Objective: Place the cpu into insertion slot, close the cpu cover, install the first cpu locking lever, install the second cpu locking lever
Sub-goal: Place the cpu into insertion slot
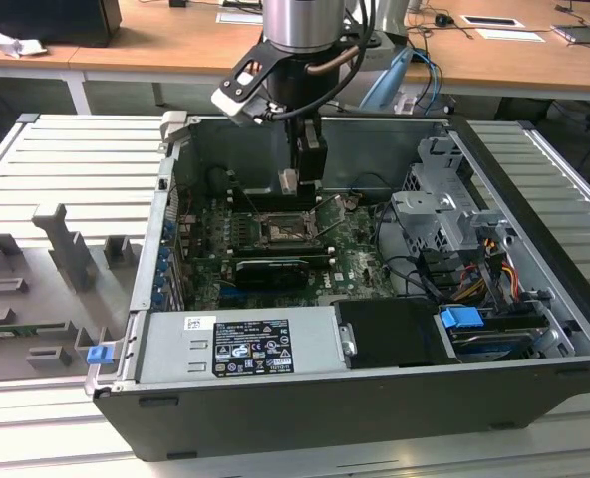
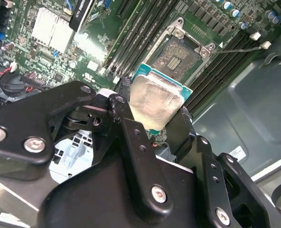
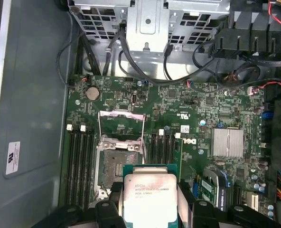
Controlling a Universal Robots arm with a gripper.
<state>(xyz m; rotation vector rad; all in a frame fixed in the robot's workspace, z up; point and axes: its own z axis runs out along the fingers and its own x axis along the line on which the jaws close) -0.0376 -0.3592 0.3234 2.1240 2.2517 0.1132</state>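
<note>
Well, the cpu (image 3: 149, 192) is off the board, pinched by two opposite edges in the claw (image 3: 150, 205). The insertion slot (image 3: 117, 164) lies open below the claw, not squarely under it, and the cpu cover (image 3: 121, 124) is swung up just beyond. Alignment looks like the risk to me: lowered tilted or off-square, the chip could bend socket contacts or catch the silvery rim. A slack pinch might drop it onto the green board (image 3: 197, 109).
</note>
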